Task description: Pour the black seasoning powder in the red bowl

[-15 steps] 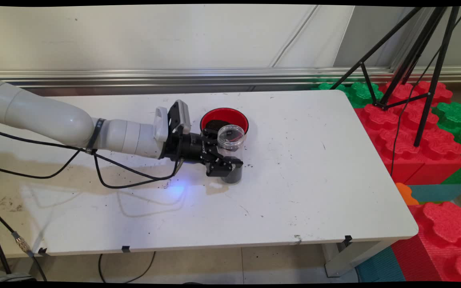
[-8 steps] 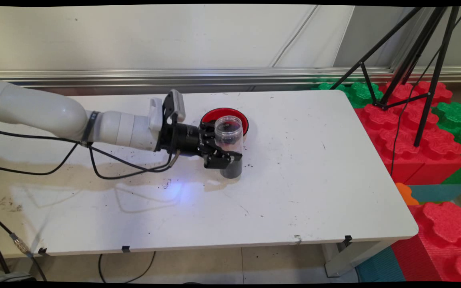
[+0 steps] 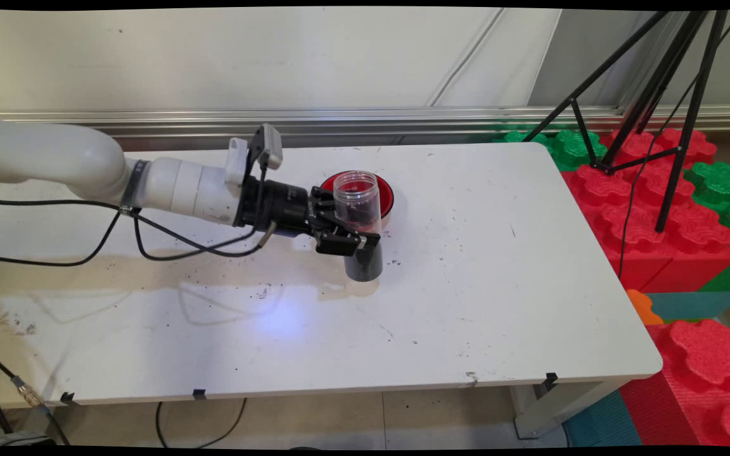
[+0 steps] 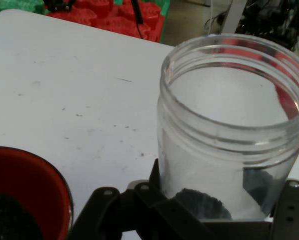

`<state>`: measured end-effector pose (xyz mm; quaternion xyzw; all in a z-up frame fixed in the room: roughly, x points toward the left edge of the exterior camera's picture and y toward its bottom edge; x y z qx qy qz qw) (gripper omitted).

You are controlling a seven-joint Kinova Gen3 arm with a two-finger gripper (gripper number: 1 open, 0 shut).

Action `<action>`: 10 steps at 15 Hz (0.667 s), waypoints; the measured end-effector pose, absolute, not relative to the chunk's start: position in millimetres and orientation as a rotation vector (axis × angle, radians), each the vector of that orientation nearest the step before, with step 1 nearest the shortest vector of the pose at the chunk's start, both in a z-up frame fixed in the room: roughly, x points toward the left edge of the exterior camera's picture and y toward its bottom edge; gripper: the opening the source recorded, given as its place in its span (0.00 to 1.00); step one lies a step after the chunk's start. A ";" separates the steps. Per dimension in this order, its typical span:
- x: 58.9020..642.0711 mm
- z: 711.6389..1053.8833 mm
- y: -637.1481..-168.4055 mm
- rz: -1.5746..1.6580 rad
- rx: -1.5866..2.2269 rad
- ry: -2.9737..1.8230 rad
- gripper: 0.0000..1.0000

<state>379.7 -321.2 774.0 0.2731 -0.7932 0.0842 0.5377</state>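
- The black gripper point(image 3: 357, 244) point(image 4: 214, 207) is closed around the middle of a clear plastic jar point(image 3: 358, 221) point(image 4: 229, 135), one finger on each side of its wall.
- The jar is open at the top and held upright, or nearly so, with a layer of dark grains in its bottom (they show through the wall in the hand view).
- Whether the jar's base touches the white table point(image 3: 498, 304) point(image 4: 64, 85) or hangs just above it, I cannot tell.
- Just behind the jar stands a red bowl point(image 3: 385, 190) point(image 4: 24, 195), with dark material inside visible in the hand view.
- Small dark specks lie scattered on the table around the jar and towards the arm's side.
- Black cables point(image 3: 168, 237) hang from the white arm point(image 3: 118, 174) over the table's left part.
- Beyond the table's right end are red and green foam blocks point(image 3: 656, 209) with a black tripod point(image 3: 650, 95) standing on them.
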 end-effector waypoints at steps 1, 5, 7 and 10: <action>381.0 776.0 -321.8 0.184 0.657 -1.883 0.00; 388.4 786.6 -327.4 0.102 0.708 -1.857 0.00; 392.3 792.4 -331.2 0.056 0.744 -1.839 0.00; 398.3 801.9 -337.8 -0.022 0.809 -1.807 0.00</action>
